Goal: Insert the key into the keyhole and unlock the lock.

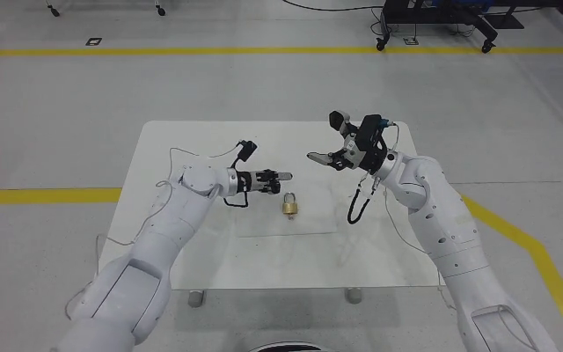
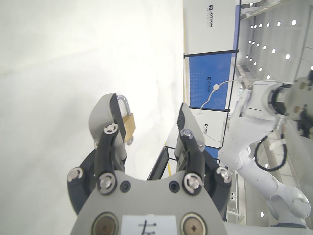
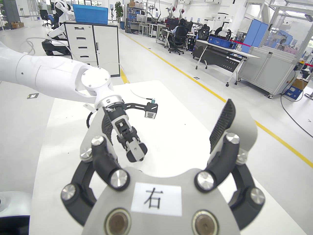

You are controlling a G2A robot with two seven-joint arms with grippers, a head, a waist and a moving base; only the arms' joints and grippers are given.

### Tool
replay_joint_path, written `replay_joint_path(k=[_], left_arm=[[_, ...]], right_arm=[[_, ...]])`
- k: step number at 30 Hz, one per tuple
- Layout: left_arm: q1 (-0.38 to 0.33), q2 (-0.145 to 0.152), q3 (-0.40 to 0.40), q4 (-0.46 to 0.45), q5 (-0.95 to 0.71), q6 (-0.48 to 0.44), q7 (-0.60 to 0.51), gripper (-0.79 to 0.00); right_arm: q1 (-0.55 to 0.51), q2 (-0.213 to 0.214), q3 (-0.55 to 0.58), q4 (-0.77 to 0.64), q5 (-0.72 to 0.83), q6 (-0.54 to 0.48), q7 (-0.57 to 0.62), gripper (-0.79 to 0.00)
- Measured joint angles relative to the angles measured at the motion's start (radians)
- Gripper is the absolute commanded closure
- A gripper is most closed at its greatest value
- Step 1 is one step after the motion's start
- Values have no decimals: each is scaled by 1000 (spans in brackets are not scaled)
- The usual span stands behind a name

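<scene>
Bright overhead light leaves the white table (image 1: 202,145) glaring; wrist views' edges bend.

A brass padlock (image 1: 289,207) with silver shackle lies on the table (image 1: 220,255).

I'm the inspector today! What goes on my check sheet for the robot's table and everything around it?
Surface: white table, rounded corners.
Job's things: brass lock lying mid-table; small silver bit at its base, too small to tell if it's the key.
Clutter: nothing seen.
Grippers: left gripper open, near the lock, not holding it; right gripper open, empty, above the table.
Cables: black loop and white cable on the right arm.
Surroundings: yellow floor lines.
</scene>
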Motion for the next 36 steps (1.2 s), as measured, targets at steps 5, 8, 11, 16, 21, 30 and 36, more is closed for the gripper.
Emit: replay_joint_path(k=[5, 8, 11, 16, 21, 30, 36], left_arm=[[14, 64, -98, -66, 49, -77, 23, -785], [47, 109, -164, -136, 146, -144, 112, -785], [97, 157, -242, -222, 293, -205, 246, -785], [233, 226, -395, -421, 579, -279, 526, -785], [261, 233, -421, -454, 614, -283, 593, -785], [260, 233, -420, -453, 613, -283, 586, -785], [278, 240, -432, -502, 711, -211, 665, -785]], right_arm=[[0, 0, 0, 0, 0, 0, 0, -785], [0, 0, 0, 0, 0, 0, 0, -785], [0, 0, 0, 0, 0, 0, 0, -785], [0, 0, 0, 0, 0, 0, 0, -785], [0, 0, 0, 0, 0, 0, 0, -785], [0, 0, 0, 0, 0, 0, 0, -785], [-24, 4, 53, 11, 57, 78, -38, -785]])
